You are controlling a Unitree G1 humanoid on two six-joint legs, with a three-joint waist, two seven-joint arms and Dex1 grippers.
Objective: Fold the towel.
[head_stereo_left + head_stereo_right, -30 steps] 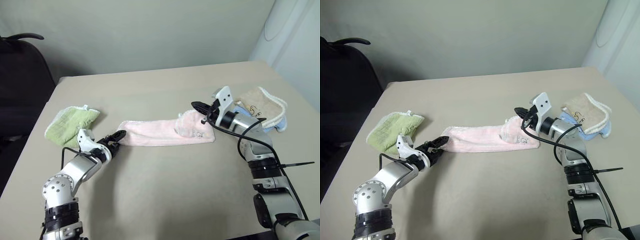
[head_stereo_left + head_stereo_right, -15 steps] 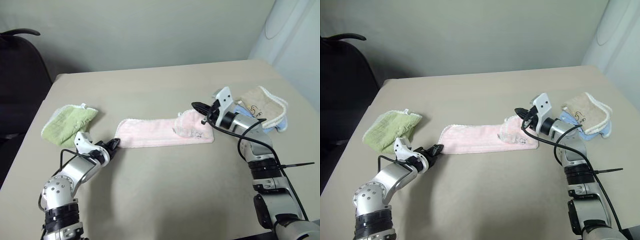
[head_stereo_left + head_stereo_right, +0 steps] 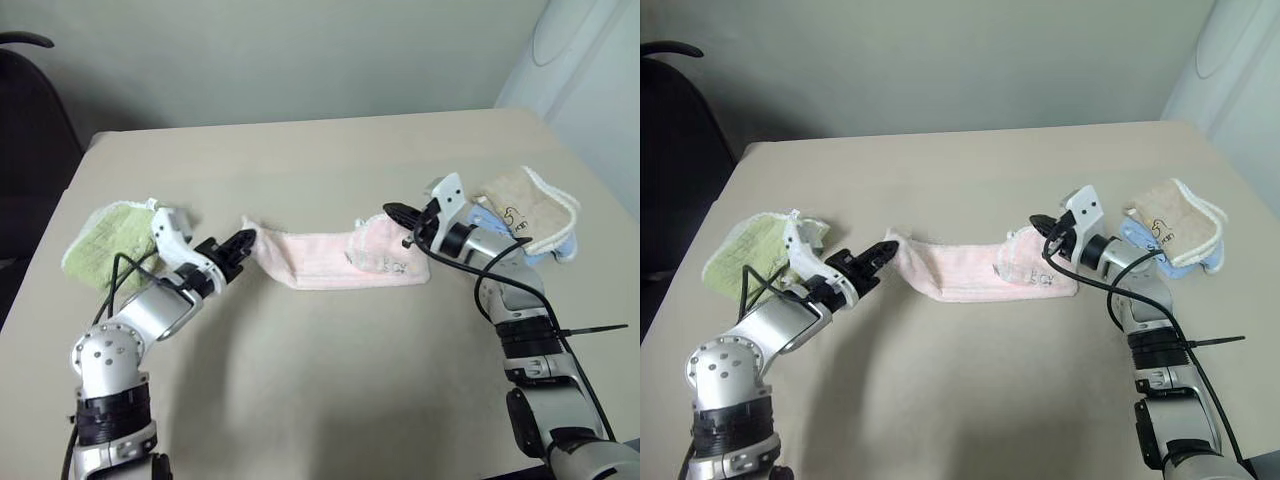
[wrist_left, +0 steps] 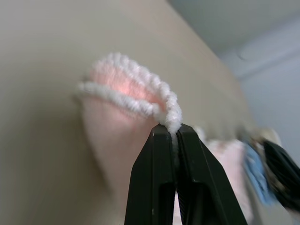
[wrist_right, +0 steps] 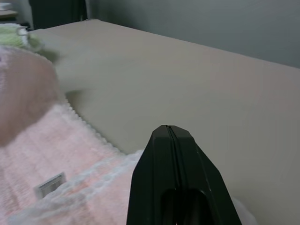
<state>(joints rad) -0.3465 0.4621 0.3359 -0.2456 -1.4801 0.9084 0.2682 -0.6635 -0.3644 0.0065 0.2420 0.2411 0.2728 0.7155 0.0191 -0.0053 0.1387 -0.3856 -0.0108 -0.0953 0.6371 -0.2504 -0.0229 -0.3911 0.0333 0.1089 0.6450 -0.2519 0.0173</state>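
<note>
The left gripper (image 4: 169, 132) was clamped on the white-stitched corner of the pink towel (image 3: 330, 258) — the left wrist view showed the edging pinched between the black fingers, the corner raised off the table (image 3: 330, 390). From the head views the towel ran as a long strip across the table's middle to the right gripper (image 3: 392, 212), whose fingers pressed together — a white label (image 5: 50, 185) showed in the right wrist view. Farther off lay a green towel (image 3: 100, 235) and a beige towel (image 3: 525, 203).
</note>
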